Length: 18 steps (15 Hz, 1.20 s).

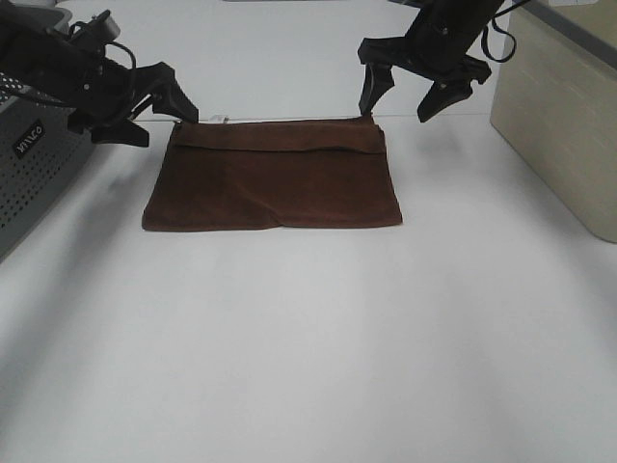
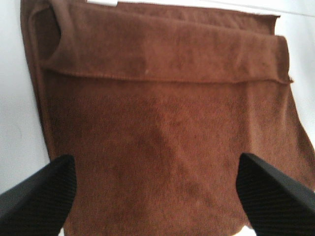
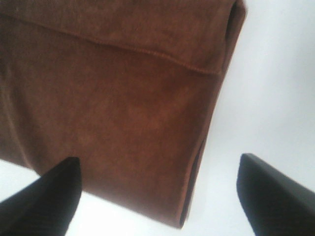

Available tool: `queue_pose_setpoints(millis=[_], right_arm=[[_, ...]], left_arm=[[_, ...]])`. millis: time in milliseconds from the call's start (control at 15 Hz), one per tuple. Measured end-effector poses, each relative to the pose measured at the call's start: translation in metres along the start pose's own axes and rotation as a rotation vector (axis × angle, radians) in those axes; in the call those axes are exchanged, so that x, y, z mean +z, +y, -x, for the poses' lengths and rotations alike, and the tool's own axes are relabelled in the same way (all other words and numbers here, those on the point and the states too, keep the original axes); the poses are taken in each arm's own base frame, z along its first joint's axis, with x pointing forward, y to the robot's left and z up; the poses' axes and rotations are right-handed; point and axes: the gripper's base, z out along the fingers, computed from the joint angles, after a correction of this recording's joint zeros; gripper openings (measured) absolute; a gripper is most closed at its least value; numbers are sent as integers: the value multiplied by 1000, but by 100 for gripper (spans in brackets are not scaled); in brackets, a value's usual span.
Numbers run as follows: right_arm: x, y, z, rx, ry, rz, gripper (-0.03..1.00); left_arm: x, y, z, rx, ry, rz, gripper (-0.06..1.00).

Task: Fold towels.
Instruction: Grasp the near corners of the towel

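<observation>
The dark reddish-brown towel lies flat on the white table, folded into a rectangle with a narrower flap turned over along its far edge. A small white tag peeks out at its far left corner. My left gripper hovers open just beyond that corner, holding nothing. My right gripper hangs open above the far right corner, also with nothing in it. The left wrist view shows the towel between the open fingertips. In the right wrist view the towel's right corner lies below the spread fingertips.
A grey perforated basket stands at the left edge of the table. A beige box stands at the right. The white table stretches in front of the towel.
</observation>
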Motion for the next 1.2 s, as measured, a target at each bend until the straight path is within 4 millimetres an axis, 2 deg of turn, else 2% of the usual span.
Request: queue_pose_setpoints(millis=[133, 200, 267, 400, 467, 533, 800, 1067, 1133, 1200], right_arm=[[0, 2, -5, 11, 49, 17, 80], [0, 2, -5, 11, 49, 17, 80], [6, 0, -16, 43, 103, 20, 77], [19, -4, -37, 69, 203, 18, 75], [19, -4, -37, 69, 203, 18, 75], [30, -5, -48, 88, 245, 34, 75], [39, -4, -50, 63, 211, 74, 74], [50, -7, -46, 37, 131, 70, 74], [64, -11, -48, 44, 140, 71, 74], [64, -11, -48, 44, 140, 71, 74]], left_arm=[[-9, 5, -26, -66, 29, 45, 83], [-9, 5, -26, -66, 29, 45, 83], [-18, 10, -52, -130, 55, 92, 83], [-17, 16, -69, -135, 101, 120, 83], [-17, 16, -69, -135, 101, 120, 83], [-17, 18, -71, -116, 117, 131, 83], [-16, 20, -72, -106, 122, 144, 83], [4, 31, -77, -130, 146, 151, 75], [15, 26, -71, -111, 139, 138, 73], [15, 26, -71, -111, 139, 138, 73]])
